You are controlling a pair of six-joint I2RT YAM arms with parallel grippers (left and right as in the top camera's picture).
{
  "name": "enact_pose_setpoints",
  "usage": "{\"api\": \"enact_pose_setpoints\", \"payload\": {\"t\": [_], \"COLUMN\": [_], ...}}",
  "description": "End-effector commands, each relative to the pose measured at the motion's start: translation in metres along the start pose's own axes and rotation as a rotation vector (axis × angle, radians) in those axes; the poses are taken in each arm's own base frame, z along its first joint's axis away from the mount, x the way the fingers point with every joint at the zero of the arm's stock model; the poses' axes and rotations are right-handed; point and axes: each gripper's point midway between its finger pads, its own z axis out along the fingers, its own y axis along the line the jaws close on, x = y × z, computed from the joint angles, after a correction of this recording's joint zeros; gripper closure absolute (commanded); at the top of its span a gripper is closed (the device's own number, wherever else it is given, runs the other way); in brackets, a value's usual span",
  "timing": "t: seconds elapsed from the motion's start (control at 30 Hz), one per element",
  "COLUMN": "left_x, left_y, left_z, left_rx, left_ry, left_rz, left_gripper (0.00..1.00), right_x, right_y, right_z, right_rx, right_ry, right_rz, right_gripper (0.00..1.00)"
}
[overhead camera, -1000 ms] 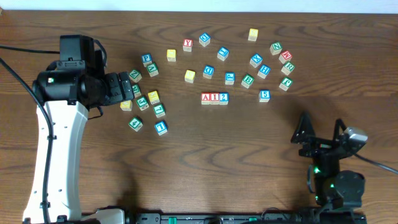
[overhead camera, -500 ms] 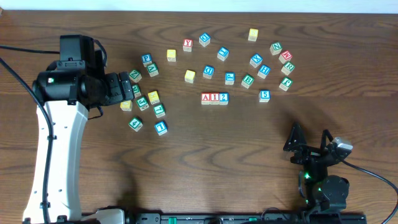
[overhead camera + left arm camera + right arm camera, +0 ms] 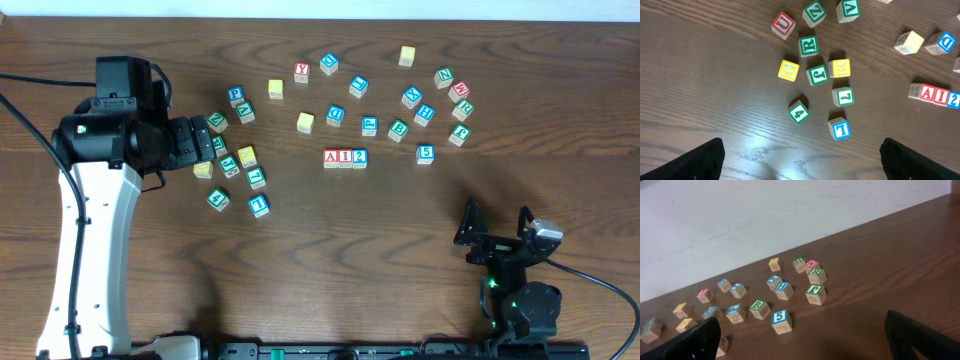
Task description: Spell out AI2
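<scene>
The red "A" block [image 3: 331, 157], red "I" block [image 3: 345, 157] and blue "2" block [image 3: 359, 157] stand touching in a row reading A I 2 at the table's middle. The left wrist view shows the A [image 3: 927, 93], I [image 3: 941, 95] and 2 [image 3: 954, 99] at its right edge. My left gripper [image 3: 205, 143] is open and empty above the left cluster of blocks, its fingers [image 3: 695, 160] wide apart. My right gripper [image 3: 495, 222] is open and empty near the front right, far from the row. In the right wrist view its fingers [image 3: 920, 335] frame table with blocks on it.
A blue "1" block [image 3: 259, 205] and a blue "5" block [image 3: 425, 153] lie loose, the 5 also in the right wrist view [image 3: 780, 321]. Several other letter blocks are scattered along the back and around the left gripper. A white wall stands behind the table.
My right arm has drawn back toward the front edge and slightly left, gripper still open. The left arm and the blocks have not moved.
</scene>
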Motion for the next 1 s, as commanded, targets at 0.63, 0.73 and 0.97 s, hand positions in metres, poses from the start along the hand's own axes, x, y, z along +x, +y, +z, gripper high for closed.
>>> {"api": "enact_pose_setpoints", "payload": {"t": [0.63, 0.73, 0.97], "left_x": [-0.003, -0.003, 0.015], "left_y": [0.000, 0.002, 0.005], "left_z": [-0.018, -0.040, -0.090], "left_rx": [0.004, -0.003, 0.021], "left_ry": [-0.051, -0.124, -0.294], "left_rz": [0.014, 0.027, 0.030], "left_gripper": [0.02, 0.02, 0.02], "right_x": [0.000, 0.000, 0.000], "right_y": [-0.001, -0.001, -0.001], "right_z": [0.000, 0.000, 0.000], "right_rx": [0.000, 0.000, 0.000], "right_ry": [-0.004, -0.004, -0.004], "right_rz": [-0.018, -0.018, -0.018], "right_gripper": [0.01, 0.01, 0.01]}}
